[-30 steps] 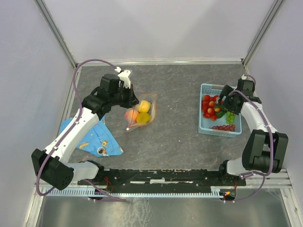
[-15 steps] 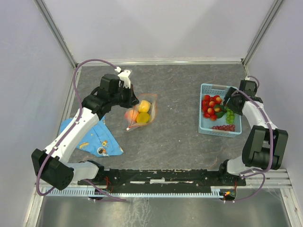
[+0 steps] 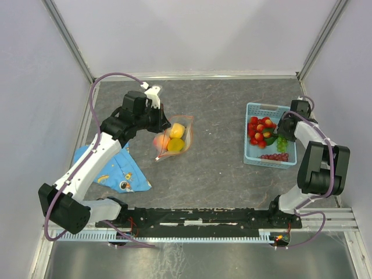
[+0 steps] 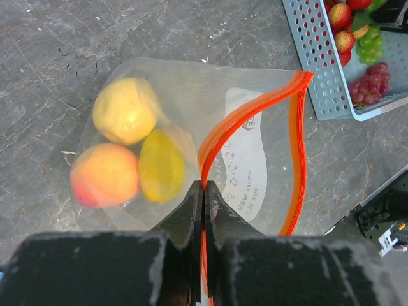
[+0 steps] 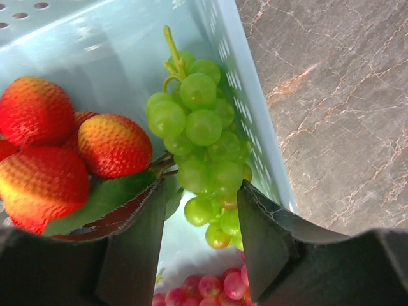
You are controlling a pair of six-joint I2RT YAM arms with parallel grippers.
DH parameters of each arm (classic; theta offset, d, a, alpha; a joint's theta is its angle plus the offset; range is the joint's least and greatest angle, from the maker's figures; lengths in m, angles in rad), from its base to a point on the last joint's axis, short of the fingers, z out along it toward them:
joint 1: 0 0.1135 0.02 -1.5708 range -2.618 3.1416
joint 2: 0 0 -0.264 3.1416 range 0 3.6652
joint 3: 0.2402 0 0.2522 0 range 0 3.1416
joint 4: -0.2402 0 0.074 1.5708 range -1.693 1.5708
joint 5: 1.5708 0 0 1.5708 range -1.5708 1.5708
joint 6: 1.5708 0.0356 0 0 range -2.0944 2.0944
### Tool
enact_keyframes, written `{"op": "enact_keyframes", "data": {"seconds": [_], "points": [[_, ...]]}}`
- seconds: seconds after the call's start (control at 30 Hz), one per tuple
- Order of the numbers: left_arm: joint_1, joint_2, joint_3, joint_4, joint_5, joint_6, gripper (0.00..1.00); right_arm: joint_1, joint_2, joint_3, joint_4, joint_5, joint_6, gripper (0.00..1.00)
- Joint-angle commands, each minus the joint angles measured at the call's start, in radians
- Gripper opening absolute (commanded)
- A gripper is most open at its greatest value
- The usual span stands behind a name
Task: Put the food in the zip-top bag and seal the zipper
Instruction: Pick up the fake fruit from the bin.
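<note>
The clear zip-top bag point(image 4: 255, 159) lies on the dark table with its mouth held apart. Two yellow lemon-like pieces point(image 4: 125, 109) and an orange-pink peach point(image 4: 104, 173) lie inside it. My left gripper point(image 4: 204, 185) is shut on the orange-red zipper point(image 4: 236, 121) at the near lip of the mouth. In the top view the bag point(image 3: 174, 136) sits just right of that gripper point(image 3: 161, 122). My right gripper point(image 5: 203, 191) reaches down into the basket, open, its jaws on either side of the green grape bunch point(image 5: 201, 127). Red strawberries point(image 5: 115, 145) lie to its left and purple grapes point(image 5: 210, 290) below.
The light-blue basket point(image 3: 258, 160) stands at the right of the table, its wall point(image 5: 255, 115) close beside my right finger. A blue patterned cloth point(image 3: 116, 168) lies at the left, under the left arm. Frame posts rise at both back corners.
The right gripper's jaws have narrowed around the green grapes, and its wrist has shifted slightly over the basket's right side. The left arm and the bag have not moved.
</note>
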Motion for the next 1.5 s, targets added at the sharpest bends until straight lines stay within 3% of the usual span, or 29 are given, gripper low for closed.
{"op": "enact_keyframes", "data": {"seconds": [0.0,0.47,0.57,0.9,1.2,1.47], "points": [[-0.003,-0.032,0.005,0.051,0.022,0.031,0.03,-0.003,0.037,0.017,0.062,0.049,-0.017,0.56],[-0.002,-0.037,0.003,0.051,0.025,0.028,0.03,-0.003,0.147,0.023,0.126,0.061,-0.021,0.60],[-0.002,-0.039,0.002,0.053,0.026,0.028,0.03,-0.002,0.150,0.024,0.122,0.060,-0.020,0.58],[-0.002,-0.037,0.003,0.053,0.031,0.025,0.03,-0.003,0.018,0.001,0.084,0.084,-0.017,0.28],[-0.002,-0.033,0.002,0.055,0.039,0.022,0.03,0.001,-0.110,-0.005,0.023,0.107,-0.006,0.27],[-0.003,-0.032,0.001,0.055,0.044,0.021,0.03,0.006,-0.115,-0.025,0.024,0.064,0.019,0.31]]}}
